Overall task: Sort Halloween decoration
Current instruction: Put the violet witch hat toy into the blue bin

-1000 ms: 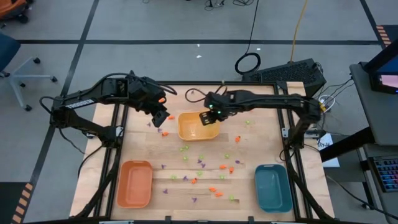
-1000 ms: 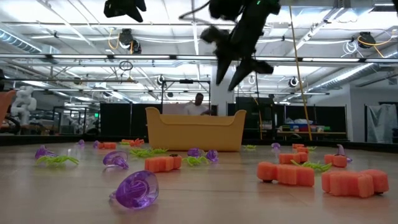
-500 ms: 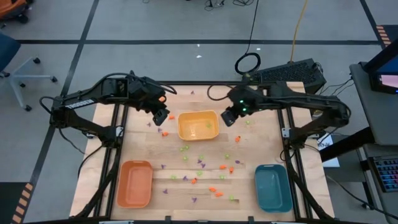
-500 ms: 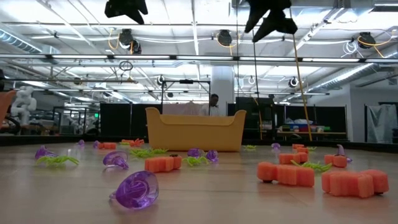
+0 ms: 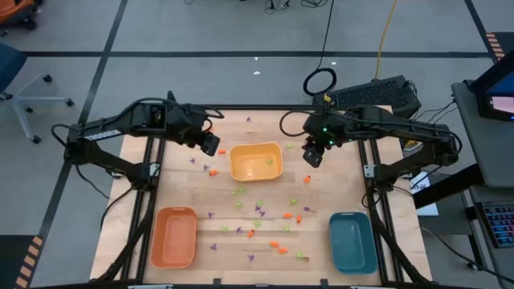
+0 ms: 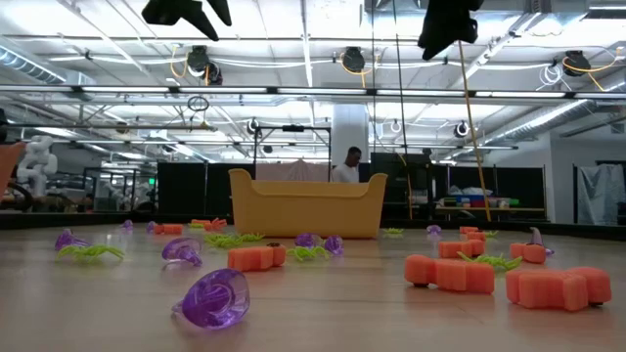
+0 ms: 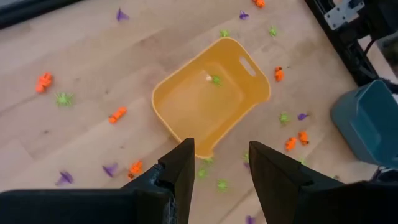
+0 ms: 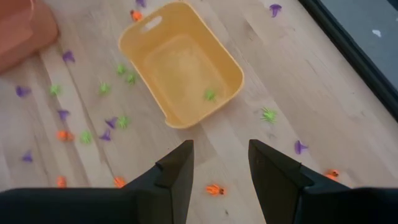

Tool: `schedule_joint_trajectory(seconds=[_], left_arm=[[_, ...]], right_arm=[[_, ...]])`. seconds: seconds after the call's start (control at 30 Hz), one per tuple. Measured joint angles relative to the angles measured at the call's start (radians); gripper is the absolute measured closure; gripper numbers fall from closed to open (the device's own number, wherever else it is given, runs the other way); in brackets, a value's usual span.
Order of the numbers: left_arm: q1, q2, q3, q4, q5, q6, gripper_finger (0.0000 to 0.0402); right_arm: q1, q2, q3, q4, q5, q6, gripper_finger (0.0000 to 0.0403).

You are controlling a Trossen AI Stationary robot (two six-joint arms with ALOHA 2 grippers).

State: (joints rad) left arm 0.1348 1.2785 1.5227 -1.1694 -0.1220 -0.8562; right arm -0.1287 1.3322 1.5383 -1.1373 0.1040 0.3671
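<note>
Halloween decoration pieces (image 5: pixel 259 210) scattered on wooden table (image 5: pixel 337 189); yellow tray (image 5: pixel 255 161) holds one green piece (image 8: pixel 210 94). Left gripper (image 7: pixel 218 163), right gripper (image 8: pixel 219 163): jaws parted, nothing held.

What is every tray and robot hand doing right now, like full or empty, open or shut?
yellow tray: upright, one green piece inside.
orange tray: upright, looks empty.
teal tray: upright, looks empty.
left gripper: open, empty, raised beside the yellow tray.
right gripper: open, empty, raised on its other side.
Halloween decoration: mostly scattered on the table, unsorted.
</note>
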Motion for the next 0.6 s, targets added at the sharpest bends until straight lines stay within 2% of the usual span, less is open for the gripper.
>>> schedule_joint_trajectory(seconds=[0.17, 0.47, 0.6], left_arm=[[-0.007, 0.019, 0.001, -0.004, -0.028, -0.004, 0.0252], [-0.013, 0.102, 0.000, -0.079, -0.010, -0.056, 0.0252], [-0.011, 0.150, -0.048, -0.064, 0.029, -0.057, 0.0252]], right_arm=[[0.000, 0.000, 0.000, 0.009, 0.000, -0.014, 0.0261], [0.000, 0.000, 0.000, 0.000, 0.000, -0.006, 0.0261], [0.000, 0.000, 0.000, -0.011, -0.001, 0.008, 0.0261]])
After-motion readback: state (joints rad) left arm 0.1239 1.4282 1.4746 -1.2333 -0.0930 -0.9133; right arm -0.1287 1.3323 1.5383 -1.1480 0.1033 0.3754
